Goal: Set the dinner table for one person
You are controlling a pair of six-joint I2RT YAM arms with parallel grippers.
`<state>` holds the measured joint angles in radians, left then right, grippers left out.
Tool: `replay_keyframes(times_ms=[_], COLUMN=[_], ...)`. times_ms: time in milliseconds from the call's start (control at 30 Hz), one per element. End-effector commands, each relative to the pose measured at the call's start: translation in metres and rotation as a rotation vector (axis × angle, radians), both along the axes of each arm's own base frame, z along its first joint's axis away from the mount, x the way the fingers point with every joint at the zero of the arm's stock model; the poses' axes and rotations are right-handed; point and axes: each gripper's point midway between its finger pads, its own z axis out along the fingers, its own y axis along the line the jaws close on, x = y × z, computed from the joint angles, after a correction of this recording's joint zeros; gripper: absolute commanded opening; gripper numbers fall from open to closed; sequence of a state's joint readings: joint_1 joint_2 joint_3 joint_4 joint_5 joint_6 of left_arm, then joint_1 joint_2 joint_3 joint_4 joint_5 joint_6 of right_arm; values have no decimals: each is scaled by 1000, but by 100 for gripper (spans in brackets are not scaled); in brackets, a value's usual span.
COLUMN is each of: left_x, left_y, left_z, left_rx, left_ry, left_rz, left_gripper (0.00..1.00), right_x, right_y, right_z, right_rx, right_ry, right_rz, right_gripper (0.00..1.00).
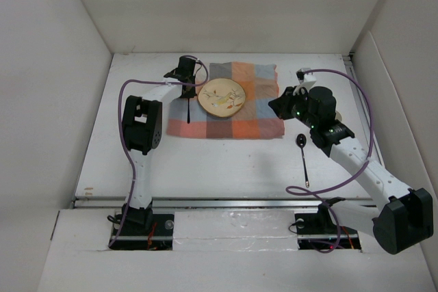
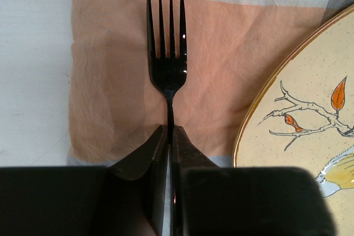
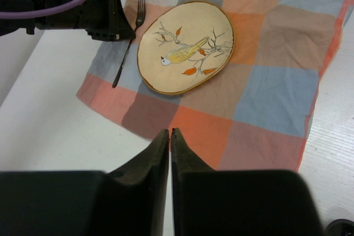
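A black fork (image 2: 168, 64) lies along the left edge of the checked cloth (image 2: 110, 81), tines pointing away from the left wrist camera. My left gripper (image 2: 170, 130) is shut on its thin handle just behind the head. Whether the fork touches the cloth I cannot tell. From above, the fork (image 1: 188, 109) and left gripper (image 1: 185, 77) are left of the cream bird plate (image 1: 221, 97), which sits on the cloth (image 1: 253, 111) on the dinner table (image 1: 205, 162). My right gripper (image 3: 170, 132) is shut on nothing, hovering over the cloth's right side (image 1: 279, 104).
A black spoon (image 1: 302, 158) lies on the white table right of the cloth, below the right gripper. White walls enclose the table on the left, back and right. The right wrist view shows the plate (image 3: 185, 45) and the fork (image 3: 126, 51) beyond its fingers.
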<state>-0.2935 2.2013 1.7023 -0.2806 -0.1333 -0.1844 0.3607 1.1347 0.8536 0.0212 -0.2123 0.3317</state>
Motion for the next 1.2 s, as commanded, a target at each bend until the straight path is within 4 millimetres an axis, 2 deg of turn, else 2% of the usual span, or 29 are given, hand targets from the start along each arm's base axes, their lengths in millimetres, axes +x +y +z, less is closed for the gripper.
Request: replay_keyframes(times_ms=[0, 33, 67, 100, 133, 167, 233, 267, 333, 367, 433, 467, 500, 533, 567, 600, 633, 700, 733, 767, 800, 833, 867, 933, 1033, 1067, 1100, 1133, 1167], left_x=[15, 15, 15, 15, 13, 13, 10, 8, 3, -4, -20, -50, -54, -71, -101, -124, -157, -195, -227, -242, -256, -281, -291, -316, -334, -341, -353, -356, -354], left_y=[4, 4, 5, 4, 4, 3, 4, 4, -2, -5, -16, -24, -33, -40, -43, -53, -50, -51, -38, -34, -35, -29, -26, -36, -41, -44, -37, -40, -31], left_z=[31, 34, 39, 44, 47, 65, 82, 110, 136, 171, 195, 250, 251, 247, 287, 295, 308, 323, 339, 345, 335, 349, 350, 342, 332, 331, 332, 332, 335], left_rx=[10, 9, 6, 1, -5, -19, -43, -67, -125, -171, -264, -406, -437, -494, -580, -645, -683, -723, -736, -754, -792, -809, -807, -805, -818, -823, -789, -795, -768], left_ry=[-92, -97, -106, -115, -122, -155, -197, -252, -299, -358, -392, -478, -464, -454, -514, -497, -536, -569, -650, -680, -668, -733, -749, -719, -735, -734, -770, -765, -804], left_rz=[24, 29, 31, 27, 26, 30, 40, 45, 39, 30, -13, -35, -78, -114, -157, -228, -266, -311, -315, -322, -337, -370, -382, -447, -489, -512, -528, -542, -505], left_gripper=[6, 12, 28, 36, 44, 57, 66, 73, 76, 76, 76, 69, 69, 68, 63, 58, 54, 44, 31, 28, 28, 27, 24, 24, 26, 27, 28, 28, 29], right_x=[0, -4, -5, -7, -12, -14, -30, -32, -47, -55, -67, -81, -82, -85, -88, -92, -94, -97, -97, -96, -98, -96, -96, -93, -94, -91, -97, -92, -91], right_y=[-2, -1, -7, -13, -19, -27, -40, -52, -66, -76, -88, -95, -95, -99, -101, -108, -110, -120, -123, -126, -128, -134, -138, -147, -155, -156, -158, -156, -155], right_z=[12, 7, -1, -3, -15, -21, -41, -47, -55, -74, -90, -107, -107, -113, -116, -129, -136, -152, -158, -162, -174, -175, -178, -181, -193, -190, -203, -197, -198], right_rx=[-13, -26, -52, -65, -89, -98, -115, -125, -121, -122, -106, -47, -47, -27, 14, 21, 31, 61, 66, 79, 69, 67, 64, 53, 39, 39, 1, 7, -5], right_ry=[-57, -33, -6, 8, 55, 72, 110, 120, 135, 179, 217, 257, 258, 272, 280, 312, 333, 385, 401, 418, 455, 468, 486, 516, 581, 590, 664, 651, 664], right_rz=[-15, -14, -43, -66, -88, -129, -170, -230, -277, -320, -376, -425, -425, -445, -472, -500, -516, -575, -591, -608, -621, -648, -681, -721, -763, -755, -754, -742, -726], right_gripper=[18, 21, 25, 29, 30, 31, 36, 36, 38, 39, 41, 43, 45, 47, 49, 51, 51, 52, 52, 52, 52, 52, 51, 50, 49, 49, 49, 49, 49])
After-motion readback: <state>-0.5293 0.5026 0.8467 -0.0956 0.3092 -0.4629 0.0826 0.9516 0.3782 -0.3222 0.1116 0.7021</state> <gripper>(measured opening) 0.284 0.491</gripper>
